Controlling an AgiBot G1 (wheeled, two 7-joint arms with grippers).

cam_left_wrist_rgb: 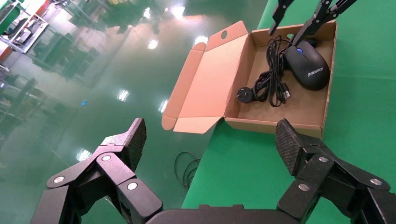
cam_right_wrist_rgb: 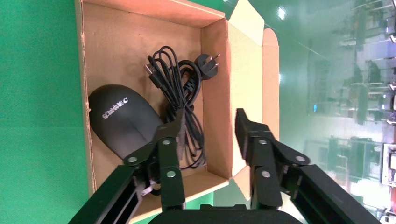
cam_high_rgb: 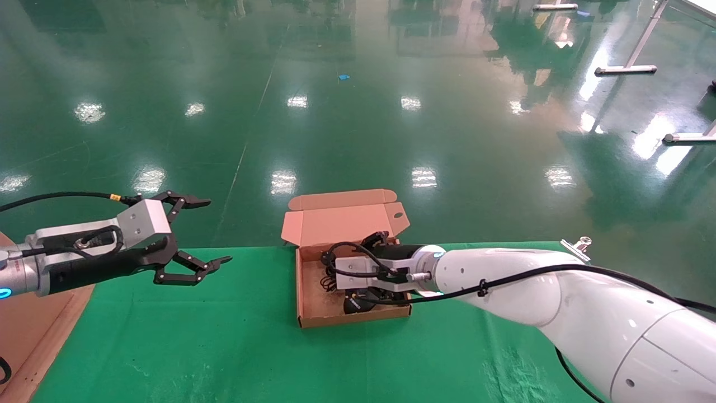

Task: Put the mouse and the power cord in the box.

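Black oval mouse (cam_left_wrist_rgb: pixel 307 65) and bundled black power cord (cam_left_wrist_rgb: pixel 270 80) lie inside tan cardboard box (cam_left_wrist_rgb: pixel 274 126). Right pincer (cam_right_wrist_rgb: pixel 208 128) hovers above, fingers apart; left pincer (cam_high_rgb: pixel 206 230) parked beside the box, fingers apart.

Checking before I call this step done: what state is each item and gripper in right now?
box: open, lid folded back.
mouse: inside the box, scroll wheel lit blue.
power cord: bundled, inside the box beside the mouse.
right gripper: open, over the box, holding nothing.
left gripper: open, empty, off to the side.

A green-clothed table (cam_high_rgb: pixel 224 336) bears the open cardboard box (cam_high_rgb: pixel 309 291) near its far edge.
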